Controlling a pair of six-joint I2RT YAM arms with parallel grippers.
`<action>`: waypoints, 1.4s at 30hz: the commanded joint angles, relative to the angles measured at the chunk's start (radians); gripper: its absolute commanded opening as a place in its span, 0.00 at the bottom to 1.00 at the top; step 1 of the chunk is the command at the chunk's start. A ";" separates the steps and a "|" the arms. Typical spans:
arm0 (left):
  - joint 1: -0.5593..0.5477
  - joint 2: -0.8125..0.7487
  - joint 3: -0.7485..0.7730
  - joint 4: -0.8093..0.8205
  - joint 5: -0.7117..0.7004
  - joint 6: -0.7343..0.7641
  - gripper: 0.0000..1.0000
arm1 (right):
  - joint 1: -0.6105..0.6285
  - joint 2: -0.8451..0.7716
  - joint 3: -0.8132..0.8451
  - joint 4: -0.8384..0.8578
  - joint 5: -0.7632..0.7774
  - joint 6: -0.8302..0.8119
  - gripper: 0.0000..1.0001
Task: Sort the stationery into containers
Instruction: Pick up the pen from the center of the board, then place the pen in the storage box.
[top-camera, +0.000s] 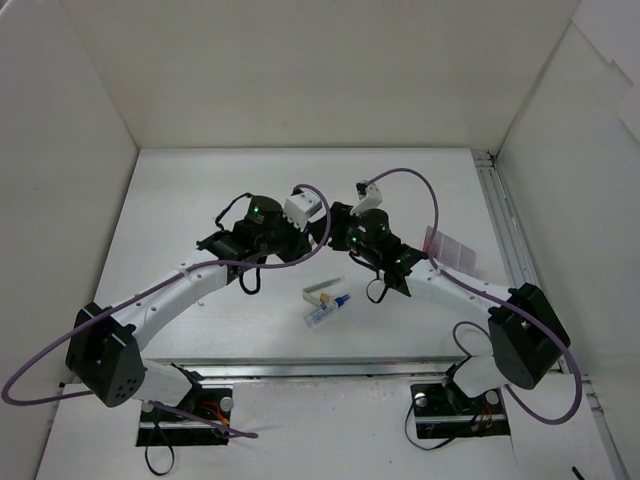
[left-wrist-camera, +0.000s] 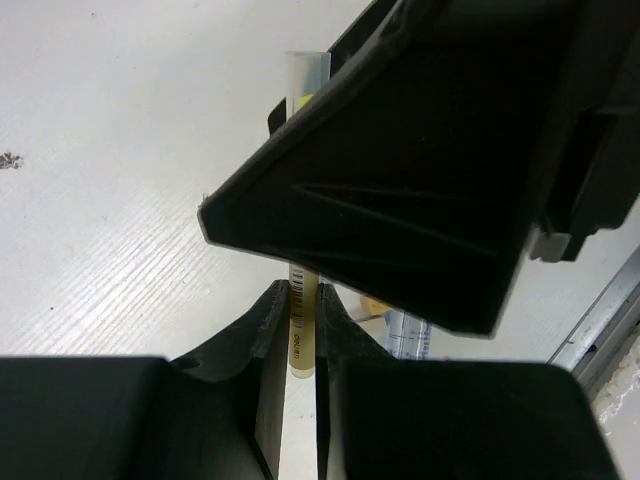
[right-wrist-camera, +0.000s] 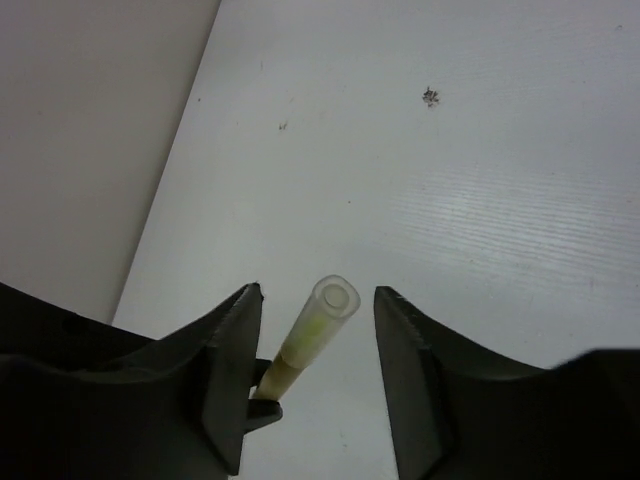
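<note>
The left gripper (left-wrist-camera: 300, 292) is pinching a clear tube of yellow-green liquid (left-wrist-camera: 300, 340) between its 2 fingers, gripping it low on the barrel, where a small printed barcode is showing just above the fingertips. The tube is being held up off the desk (top-camera: 200, 200), near the middle of it, with its clear capped end pointing away from the left wrist camera. The right gripper (right-wrist-camera: 318, 295) is sitting at that capped end with its 2 fingers spread wide. The tube is passing through the gap between them, lying nearer 1 finger than the other, and neither finger appears to be touching it. In the overhead view the 2 arms are meeting nose to nose above the centre of the desk. Below them, a white tube with a blue cap (top-camera: 326, 313) is lying flat on the desk, and a small beige piece (top-camera: 318, 293) is lying just beside it on the far side. A pale pink shape (top-camera: 455, 250) is showing at the right arm's far side, possibly the box, though the arm is hiding most of it.
</note>
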 joint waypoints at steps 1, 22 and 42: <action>-0.010 -0.021 0.046 0.073 0.016 -0.010 0.00 | 0.016 -0.005 0.051 0.111 0.014 0.011 0.42; -0.010 -0.224 -0.076 0.051 -0.078 -0.027 1.00 | -0.042 -0.477 -0.064 -0.255 0.522 -0.210 0.00; -0.010 -0.218 -0.173 0.079 -0.017 -0.102 1.00 | -0.312 -0.421 -0.147 -0.316 0.859 -0.316 0.00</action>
